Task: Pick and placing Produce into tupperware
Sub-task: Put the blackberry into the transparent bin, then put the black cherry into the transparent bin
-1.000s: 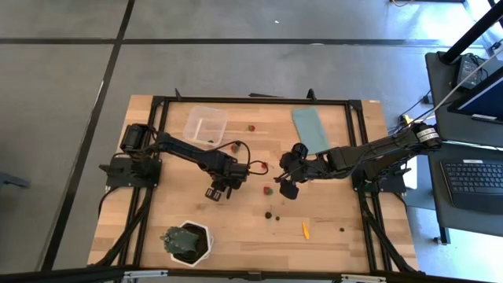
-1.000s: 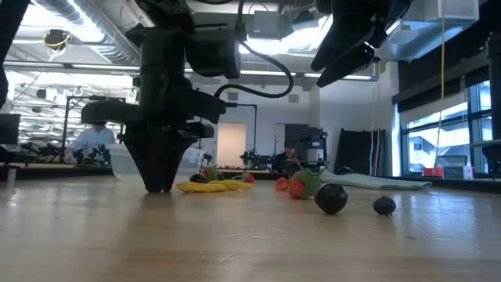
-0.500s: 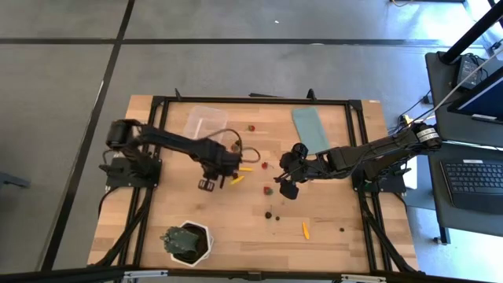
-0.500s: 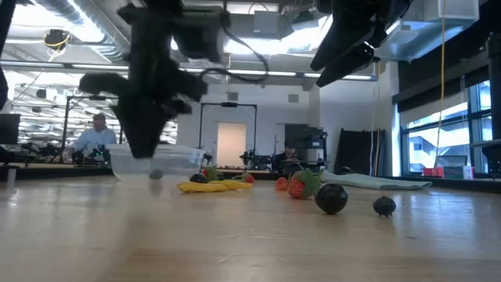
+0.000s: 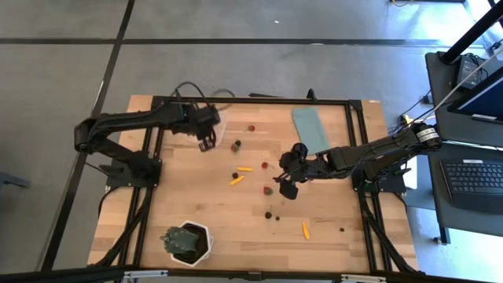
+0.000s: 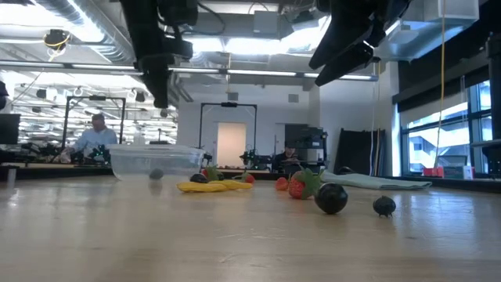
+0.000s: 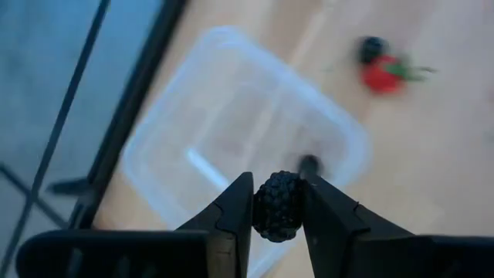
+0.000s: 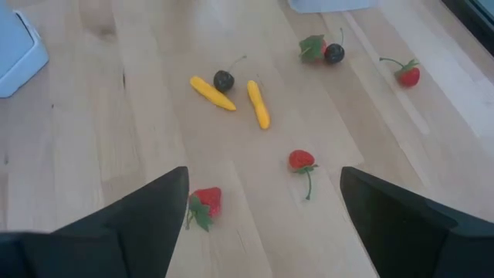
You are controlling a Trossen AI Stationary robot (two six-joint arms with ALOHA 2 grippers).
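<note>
My left gripper (image 5: 207, 144) hangs above the clear tupperware (image 7: 231, 131), shut on a dark bumpy berry (image 7: 278, 206). In the low view the tub (image 6: 153, 160) stands on the table below the gripper (image 6: 161, 103), and a small dark piece (image 7: 309, 163) lies inside it. My arm covers most of the tub in the high view. Loose produce lies mid-table: yellow pieces (image 5: 245, 168) (image 5: 236, 180), red strawberries (image 8: 302, 161) (image 8: 204, 202) and dark berries (image 5: 236, 145). My right gripper (image 5: 284, 182) hovers open above them, holding nothing. My left gripper pinches the dark berry by its two opposite sides (image 7: 258, 207) between the two fingertips. The fingers slant steeply down from above. The berry is lifted clear, well above the tub's rim.
A flat teal cloth (image 5: 310, 129) lies at the far right of the table. A green plant in a white pot (image 5: 187, 242) stands at the near left. More small pieces lie near the front: a yellow one (image 5: 305, 229) and dark ones (image 5: 269, 214).
My left gripper has risen from the middle of the table and swung toward the far left, over the tupperware, rolling its wrist on the way. The dark berry has come up with it, clear of the table. The yellow pieces it stood over now show.
</note>
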